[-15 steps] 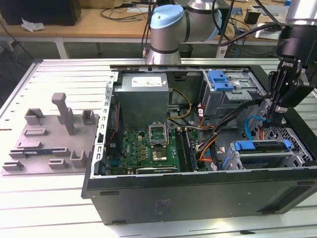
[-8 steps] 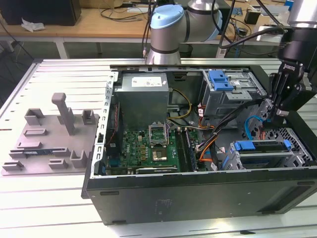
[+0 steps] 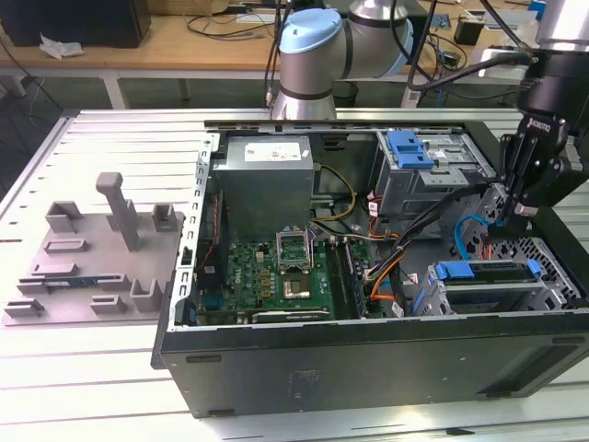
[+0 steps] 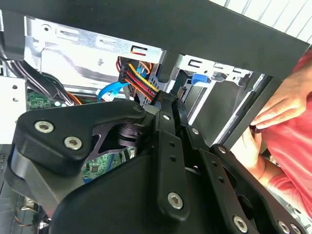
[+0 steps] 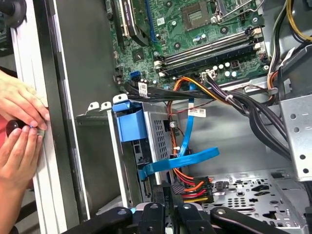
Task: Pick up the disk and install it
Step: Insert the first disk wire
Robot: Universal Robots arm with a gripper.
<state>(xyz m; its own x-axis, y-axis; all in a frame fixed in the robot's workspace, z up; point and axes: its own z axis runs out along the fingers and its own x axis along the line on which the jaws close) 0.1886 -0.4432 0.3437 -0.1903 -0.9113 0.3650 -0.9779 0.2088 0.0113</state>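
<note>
Slotted tabletop (image 3: 110, 368) is seen under the computer case (image 3: 368, 368). The disk (image 3: 492, 273) is seated at the case's 4 o'clock; the gripper (image 3: 504, 214), closed on something small, is held at its 12 o'clock. The disk is judged stiff, fragile, best gripped by the blue carrier (image 3: 454, 271).

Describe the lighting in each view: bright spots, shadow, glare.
Exterior view: even light, the pale table brightest, the front wall of the computer case dark. Second wrist view: the black gripper is in shade, and the metal plate behind it is brightly lit. First wrist view: the motherboard is evenly lit, without strong glare; the case's side wall is in shadow.
</note>
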